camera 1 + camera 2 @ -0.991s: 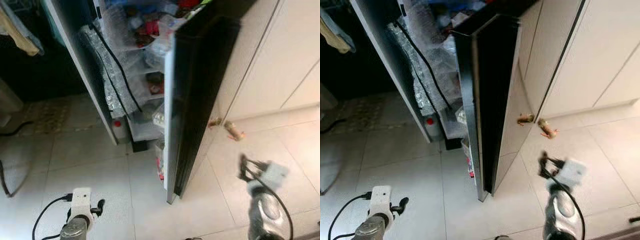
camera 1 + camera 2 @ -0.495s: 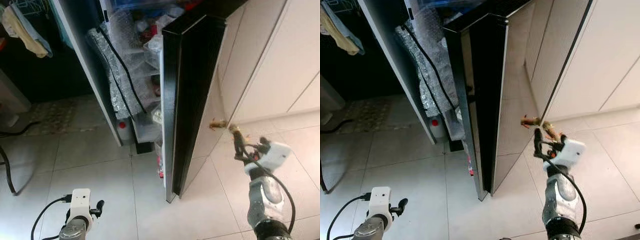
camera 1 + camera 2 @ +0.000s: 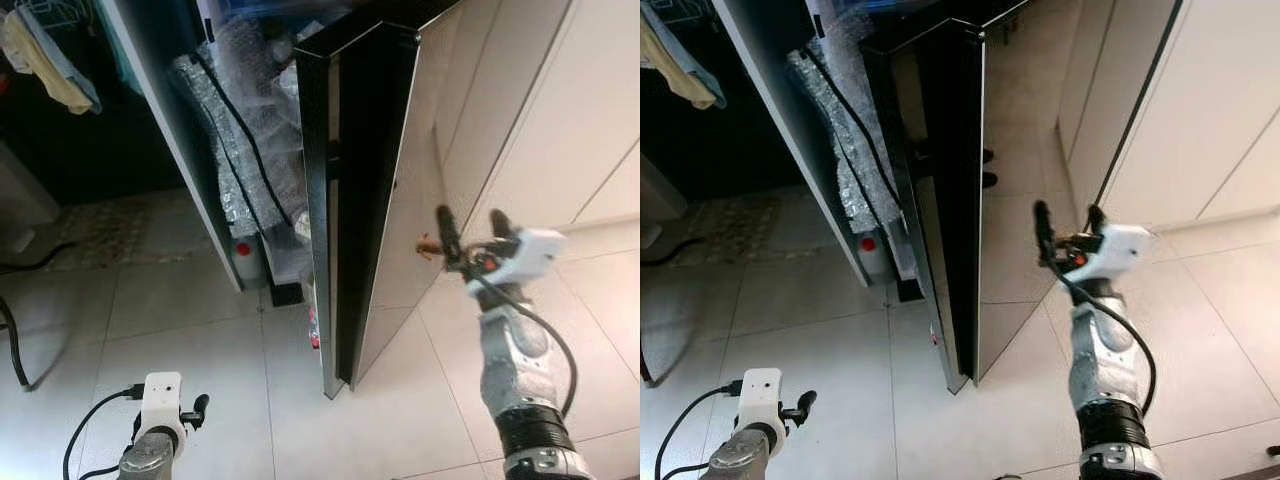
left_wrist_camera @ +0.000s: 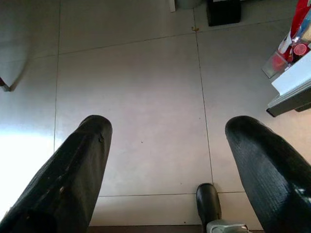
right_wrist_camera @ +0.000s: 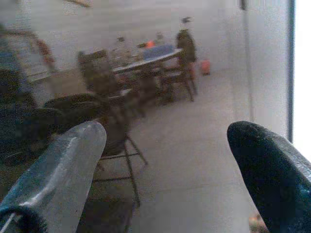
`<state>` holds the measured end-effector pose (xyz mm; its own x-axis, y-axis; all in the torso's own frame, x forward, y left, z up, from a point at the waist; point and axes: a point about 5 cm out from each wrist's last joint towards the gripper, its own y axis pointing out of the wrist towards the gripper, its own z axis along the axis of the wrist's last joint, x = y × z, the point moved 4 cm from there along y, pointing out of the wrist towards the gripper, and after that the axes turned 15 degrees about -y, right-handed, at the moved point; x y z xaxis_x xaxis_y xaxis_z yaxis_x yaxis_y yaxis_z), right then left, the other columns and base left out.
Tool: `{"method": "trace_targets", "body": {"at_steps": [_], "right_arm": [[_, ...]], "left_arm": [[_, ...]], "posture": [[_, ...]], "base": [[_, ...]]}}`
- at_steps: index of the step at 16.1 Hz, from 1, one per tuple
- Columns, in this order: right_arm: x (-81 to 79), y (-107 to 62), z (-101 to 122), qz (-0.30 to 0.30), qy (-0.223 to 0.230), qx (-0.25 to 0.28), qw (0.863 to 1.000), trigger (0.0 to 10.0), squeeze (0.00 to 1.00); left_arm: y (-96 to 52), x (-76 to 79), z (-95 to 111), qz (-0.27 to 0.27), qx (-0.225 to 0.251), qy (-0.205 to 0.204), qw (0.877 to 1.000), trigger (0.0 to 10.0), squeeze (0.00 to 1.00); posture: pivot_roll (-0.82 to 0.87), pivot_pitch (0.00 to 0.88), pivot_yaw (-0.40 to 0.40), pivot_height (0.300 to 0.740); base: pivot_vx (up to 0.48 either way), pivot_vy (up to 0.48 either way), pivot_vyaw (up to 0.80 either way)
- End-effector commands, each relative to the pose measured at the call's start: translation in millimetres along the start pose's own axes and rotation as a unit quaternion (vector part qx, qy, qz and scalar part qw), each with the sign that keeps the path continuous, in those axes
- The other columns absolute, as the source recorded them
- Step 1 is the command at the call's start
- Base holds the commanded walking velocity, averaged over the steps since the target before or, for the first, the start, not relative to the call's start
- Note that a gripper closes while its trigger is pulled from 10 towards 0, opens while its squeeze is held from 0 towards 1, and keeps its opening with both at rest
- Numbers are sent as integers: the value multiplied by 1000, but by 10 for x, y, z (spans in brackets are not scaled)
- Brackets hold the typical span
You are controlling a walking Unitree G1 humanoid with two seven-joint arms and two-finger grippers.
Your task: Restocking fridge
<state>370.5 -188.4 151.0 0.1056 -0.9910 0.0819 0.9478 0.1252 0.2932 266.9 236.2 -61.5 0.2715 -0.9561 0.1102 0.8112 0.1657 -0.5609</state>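
Right end effector (image 3: pixel 1068 232): fingers spread wide, empty, raised since a second ago to the outer face of the fridge door (image 3: pixel 1015 190).
Fridge door: swung further shut; shelves now mostly hidden.
Left end effector (image 3: pixel 190 410): spread, empty, idle over floor (image 3: pixel 180 320).
Meaning: closing step, likely restocking near done.

The fridge door (image 3: pixel 365 190) stands ahead of me, edge-on and partly ajar, with the fridge body (image 3: pixel 160 130) to its left and shelves (image 3: pixel 270 150) between them. A bottle (image 3: pixel 243 262) sits on the floor (image 3: pixel 180 320) beside the fridge. Cabinets (image 3: pixel 560 110) lie to the door's right. My right gripper (image 3: pixel 467 232) is raised just beside the door's outer face, jaws apart. My left gripper (image 4: pixel 165 160) hangs low on my left over the floor, jaws apart.
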Motion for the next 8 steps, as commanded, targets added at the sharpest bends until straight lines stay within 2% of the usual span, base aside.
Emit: {"method": "trace_targets", "body": {"at_steps": [1,3,5,8], "right_arm": [[-70,21,49,18,-11,4,1000,10000,0],[-254,11,75,75,-18,1,997,10000,0],[-378,11,89,106,-33,-3,994,10000,0],[-424,50,122,101,-28,-2,994,10000,0]], "left_arm": [[-19,-45,-51,8,-7,-2,1000,10000,0],[-27,-45,-73,9,-9,-3,1000,10000,0],[-31,-50,-85,10,-10,-3,1000,10000,0],[-32,-54,-90,12,-12,-2,1000,10000,0]], "posture": [[-111,145,59,740],[-111,149,58,740],[-112,151,57,740],[-112,152,59,740]], "base": [[0,0,0],[0,0,0],[0,0,0],[0,0,0]]}}
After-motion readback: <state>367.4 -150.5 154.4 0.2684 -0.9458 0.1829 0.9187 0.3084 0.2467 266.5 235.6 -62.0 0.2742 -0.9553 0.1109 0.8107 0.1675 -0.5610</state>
